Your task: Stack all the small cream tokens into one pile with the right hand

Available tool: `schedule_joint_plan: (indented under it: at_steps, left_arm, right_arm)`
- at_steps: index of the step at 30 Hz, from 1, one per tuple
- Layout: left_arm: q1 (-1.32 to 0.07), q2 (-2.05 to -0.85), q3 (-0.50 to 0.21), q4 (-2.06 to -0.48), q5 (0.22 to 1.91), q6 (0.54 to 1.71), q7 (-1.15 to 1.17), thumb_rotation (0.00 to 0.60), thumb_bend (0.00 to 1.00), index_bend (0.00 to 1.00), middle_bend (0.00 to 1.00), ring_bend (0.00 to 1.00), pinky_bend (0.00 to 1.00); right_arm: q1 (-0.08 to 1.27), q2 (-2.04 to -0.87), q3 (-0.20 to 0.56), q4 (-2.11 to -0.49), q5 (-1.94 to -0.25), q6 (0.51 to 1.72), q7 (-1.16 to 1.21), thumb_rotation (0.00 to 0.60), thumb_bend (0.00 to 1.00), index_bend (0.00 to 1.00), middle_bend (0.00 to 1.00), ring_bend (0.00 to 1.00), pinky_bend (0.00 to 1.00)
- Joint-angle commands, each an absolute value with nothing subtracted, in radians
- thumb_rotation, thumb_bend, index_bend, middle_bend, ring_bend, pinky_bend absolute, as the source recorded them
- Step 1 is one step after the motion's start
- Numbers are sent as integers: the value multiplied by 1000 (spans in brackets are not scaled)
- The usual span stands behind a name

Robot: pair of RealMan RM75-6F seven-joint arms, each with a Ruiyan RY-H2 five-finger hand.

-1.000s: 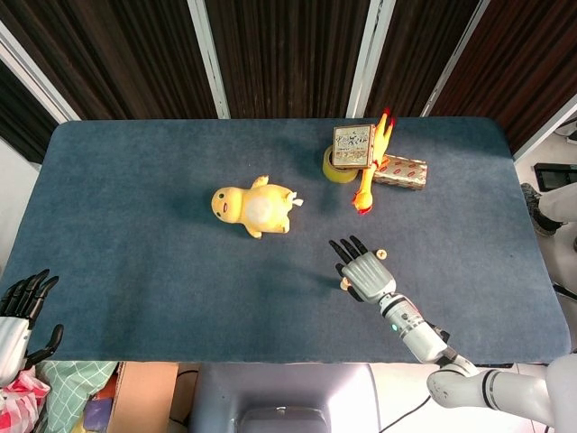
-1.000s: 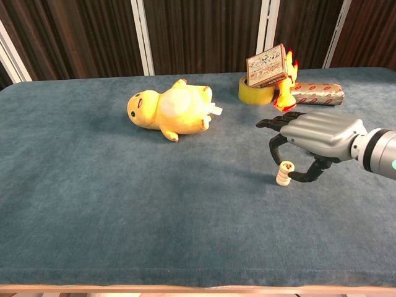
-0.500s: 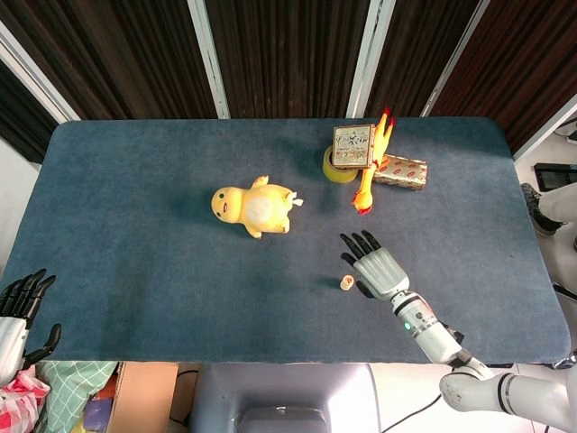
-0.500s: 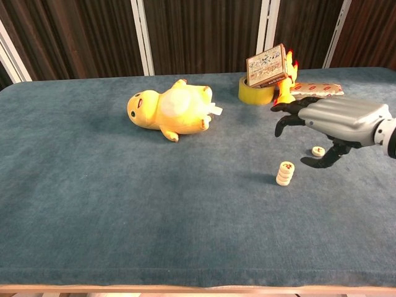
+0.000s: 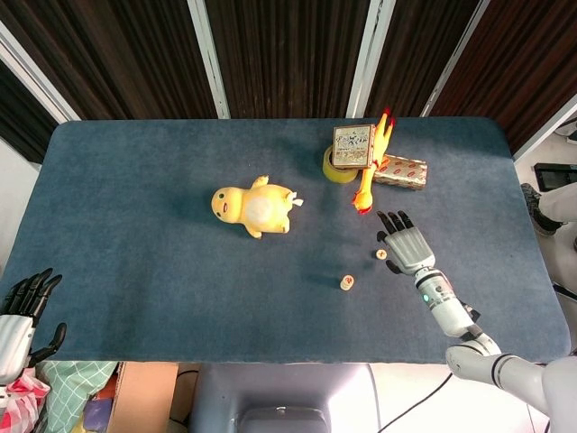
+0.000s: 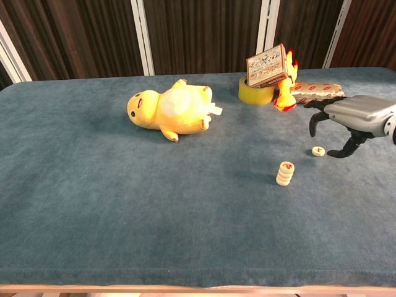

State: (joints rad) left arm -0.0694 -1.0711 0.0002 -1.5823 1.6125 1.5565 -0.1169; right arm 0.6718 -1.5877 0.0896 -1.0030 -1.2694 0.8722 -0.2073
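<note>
Overhead, head view: I take the token stack [image 5: 346, 283] as my landmark.
Room: bare blue table [image 5: 135, 225] spreads wide to the left of the stack; the near edge lies not far below it.
Right hand [image 5: 406, 245]: up and right of the stack, fingers spread, holding nothing.
Loose token [image 5: 380, 254]: between the stack and my right hand, just beside the thumb side.
Left hand [image 5: 20, 311]: far left of the stack, off the table corner, fingers apart and empty.
Clutter: yellow plush duck [image 5: 254, 206] up-left of the stack; tape roll [image 5: 338, 168], small box [image 5: 352, 145] and rubber chicken [image 5: 370, 171] well behind it.

Chest view, stack [image 6: 284, 173]: cream discs piled upright, red mark on top.
Loose token [image 6: 318, 151]: flat, right of the stack, apart from it.
Right hand [image 6: 352, 121]: hovering over that token, open.
</note>
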Motion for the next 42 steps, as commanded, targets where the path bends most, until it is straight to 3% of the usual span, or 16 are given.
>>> schedule_joint_plan:
  at_steps: [1,22,32,42]
  left_arm:
    - [-70,-1070,0,-1583,1612,1556,-120,600,449,0,0,0,98]
    - [-68,-1066,3,-1579,1617,1559,-126,600,450,0,0,0,97]
    - [-71,-1068,-1,-1580,1609,1553,-123,600,449,0,0,0,97]
    - [-64,-1065,-3,-1579,1605,1564,-128,600,449,0,1,0,90]
  right_arm:
    - [680,-1624,85,-949,-1284,853,-183,600,408,507,26,0,0]
    - [685,-1650,106,-923,-1274,823,-182,600,455,663,67,0,0]
    - [657,-1525,94,-1194,-1387,962,-136,600,456,679,80,0,0]
    - [650,-1431,79,-1414,-1418,985,-199,600,456,664,79,0,0]
